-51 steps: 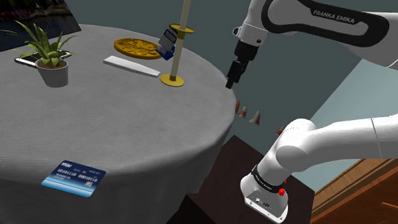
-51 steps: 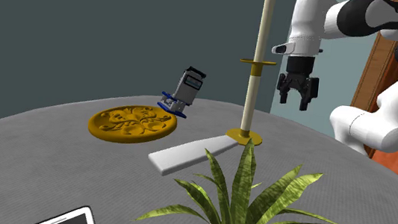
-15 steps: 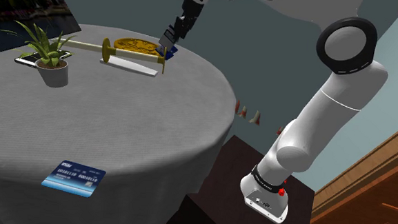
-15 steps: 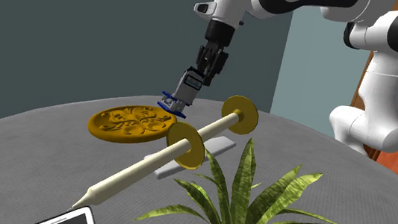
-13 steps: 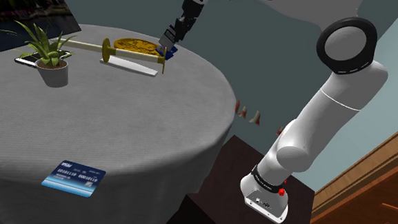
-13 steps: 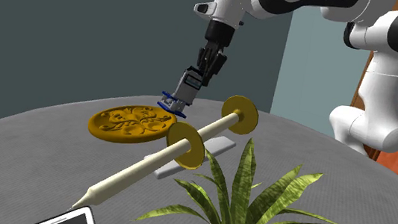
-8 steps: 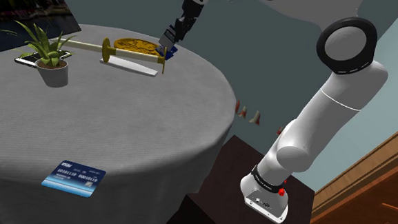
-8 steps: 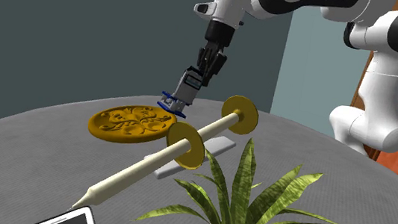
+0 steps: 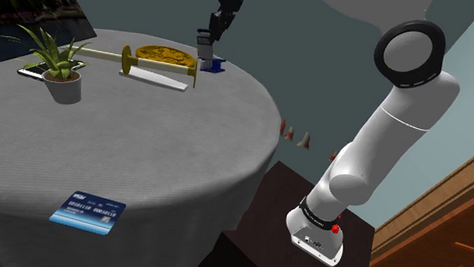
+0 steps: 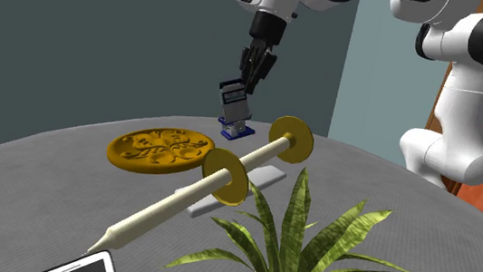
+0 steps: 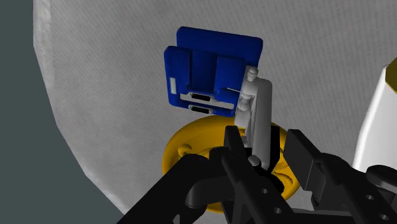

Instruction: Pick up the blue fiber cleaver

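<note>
The claw [image 10: 243,81] pinches the fiber cleaver [image 10: 236,112] by its grey top, at two o'clock from the gold plate [image 10: 158,148] on the bench [image 10: 386,226]. So narrow a hold may let it swivel loose.

One cleaver [image 10: 234,108], one plant [image 9: 57,63], one card [image 9: 87,211]

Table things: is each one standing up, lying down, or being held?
cleaver: upright, clasped by the gripper
gripper: shut on the cleaver
pole: lying on its side
gold plate: lying flat
plant: upright in its pot
card: lying flat
</note>
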{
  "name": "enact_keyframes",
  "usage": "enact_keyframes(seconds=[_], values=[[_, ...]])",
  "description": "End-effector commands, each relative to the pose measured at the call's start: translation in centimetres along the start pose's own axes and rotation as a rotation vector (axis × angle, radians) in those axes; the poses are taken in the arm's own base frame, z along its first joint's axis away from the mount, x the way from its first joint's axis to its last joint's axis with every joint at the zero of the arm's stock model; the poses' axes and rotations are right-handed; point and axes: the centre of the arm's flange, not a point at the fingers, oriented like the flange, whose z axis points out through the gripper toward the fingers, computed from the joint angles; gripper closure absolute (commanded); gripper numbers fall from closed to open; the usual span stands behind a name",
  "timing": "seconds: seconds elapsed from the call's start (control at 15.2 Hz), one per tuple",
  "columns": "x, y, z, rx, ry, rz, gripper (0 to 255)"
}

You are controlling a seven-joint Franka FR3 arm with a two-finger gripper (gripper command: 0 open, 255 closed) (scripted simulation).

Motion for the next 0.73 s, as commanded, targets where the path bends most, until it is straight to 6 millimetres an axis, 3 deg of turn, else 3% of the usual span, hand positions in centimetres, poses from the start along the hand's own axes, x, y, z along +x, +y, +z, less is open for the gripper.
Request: enact_keyframes(seconds=[0.0,0.53,0.66], values=[[0.3,0.0,-1.0,0.000,0.000,0.000,255],[1.4,0.2,-5.1,0.000,0.000,0.000,255],[1.4,0.2,-5.2,0.000,0.000,0.000,255]])
